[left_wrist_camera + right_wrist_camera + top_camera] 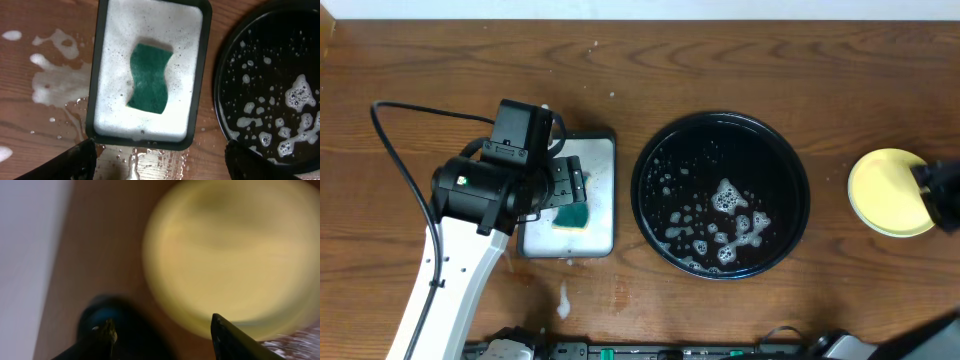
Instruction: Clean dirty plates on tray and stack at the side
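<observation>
Right wrist view, badly blurred: we see the right gripper with its two fingers parted and only bare wood and shadow in the gap, so it grips nothing. Well below the fingertips lies the yellow plate, flat on the table at the far right, well apart from the black tray. From above, the gripper's dark body overlaps the plate's right edge. We cannot tell whether the mint plates lie underneath it; none shows anywhere else.

The black tray holds only patches of foam and no plate, so we judge the washing close to finished.

Over on the other side, the left gripper hangs spread wide and empty above the white tray, where the green sponge sits in suds. Spilled suds wet the wood beside that tray.

What worries us is the right side. The fingers are well above the plate's rim, but lower down any sideways drift could catch it. A wet plate would slide easily on smooth wood, perhaps off whatever is stacked beneath. A pale strip beside the wood in the wrist view may be the table's edge, so a nudged plate might not have far to go.
</observation>
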